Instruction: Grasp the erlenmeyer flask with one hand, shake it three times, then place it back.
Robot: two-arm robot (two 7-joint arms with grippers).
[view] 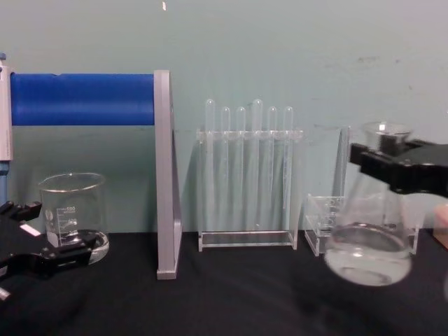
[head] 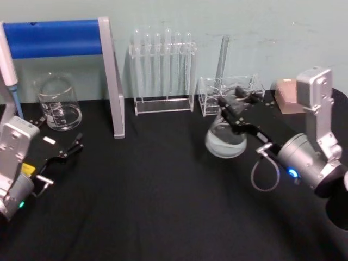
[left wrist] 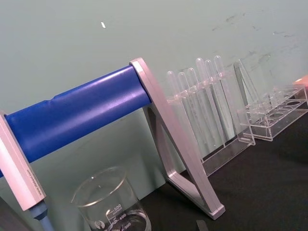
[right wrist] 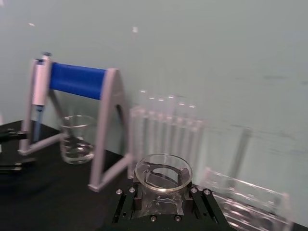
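We record the erlenmeyer flask (view: 367, 245), holding some clear liquid, slightly tilted clear of the black table (head: 163, 206), its neck pinched in the right gripper (head: 232, 110), with the left gripper (head: 69, 148) spread-jawed beside the beaker (head: 57, 103).

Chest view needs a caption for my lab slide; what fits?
Right claw holds the flask by its neck, right of the tube rack.
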